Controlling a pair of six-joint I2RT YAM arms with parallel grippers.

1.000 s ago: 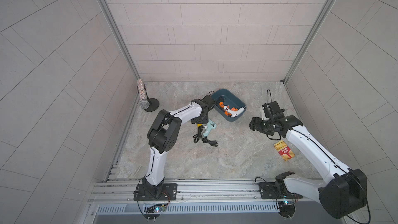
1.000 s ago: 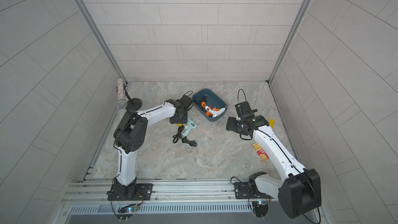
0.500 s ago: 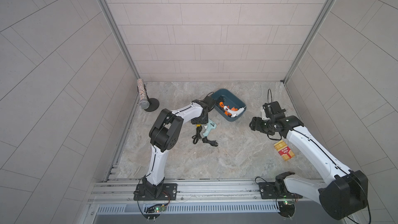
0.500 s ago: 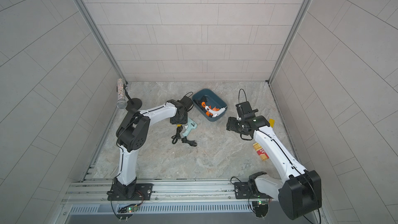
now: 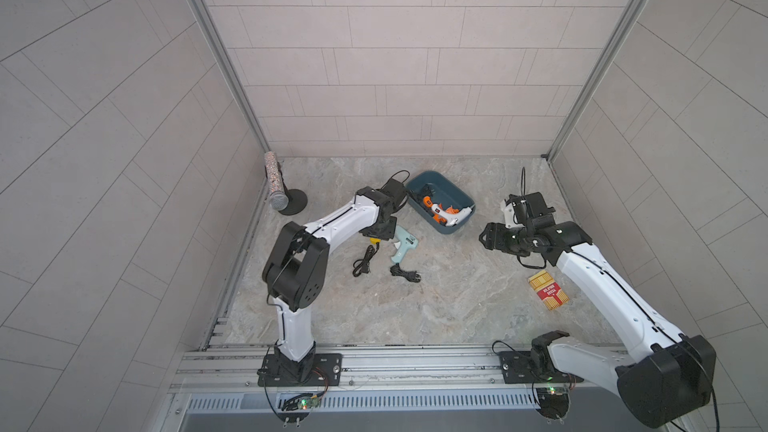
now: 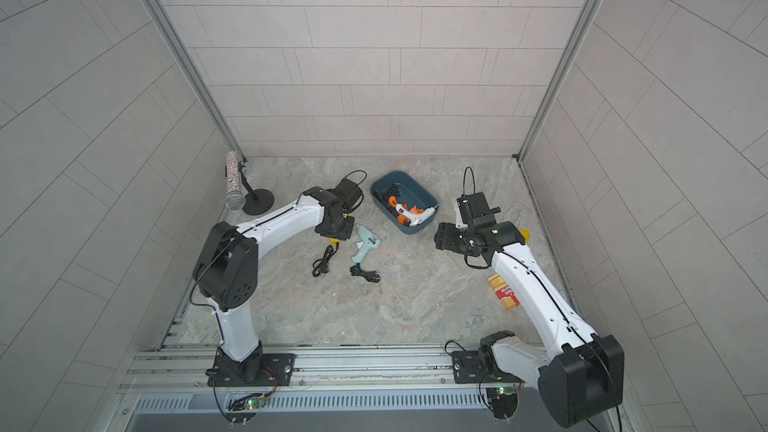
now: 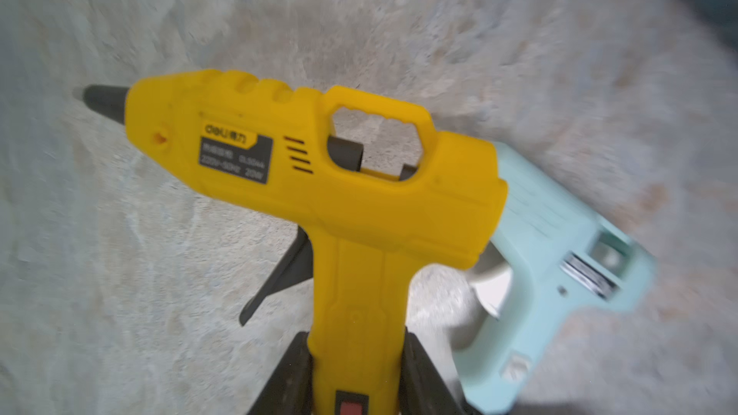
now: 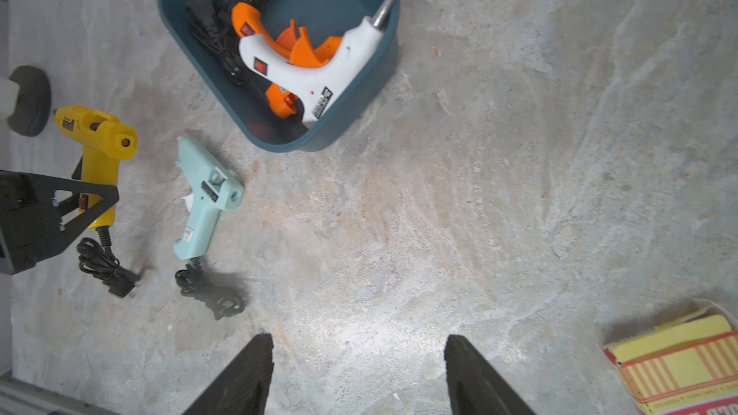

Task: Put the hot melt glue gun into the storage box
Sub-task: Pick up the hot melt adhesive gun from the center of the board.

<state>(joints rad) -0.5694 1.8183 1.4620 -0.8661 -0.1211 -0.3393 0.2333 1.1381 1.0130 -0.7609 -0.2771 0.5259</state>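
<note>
We see the storage box [image 6: 413, 187] toward the back wall with a white-and-orange glue gun [image 6: 412, 214] lying in it. Near it on the marbled tabletop [image 6: 415, 297] lies a mint glue gun [image 6: 365, 243]. The left gripper [image 6: 336, 231] covers most of a yellow glue gun [image 6: 332, 239]; the right gripper [image 6: 444, 237] hangs near the box.

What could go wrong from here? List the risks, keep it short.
1. The left fingers grip the yellow glue gun low on its handle, so its head could tip or slip out.
2. The mint glue gun lies close beside it and may get knocked.
3. The storage box already holds a white glue gun, and the yellow gun's cord trails, so it may snag on the rim.
</note>
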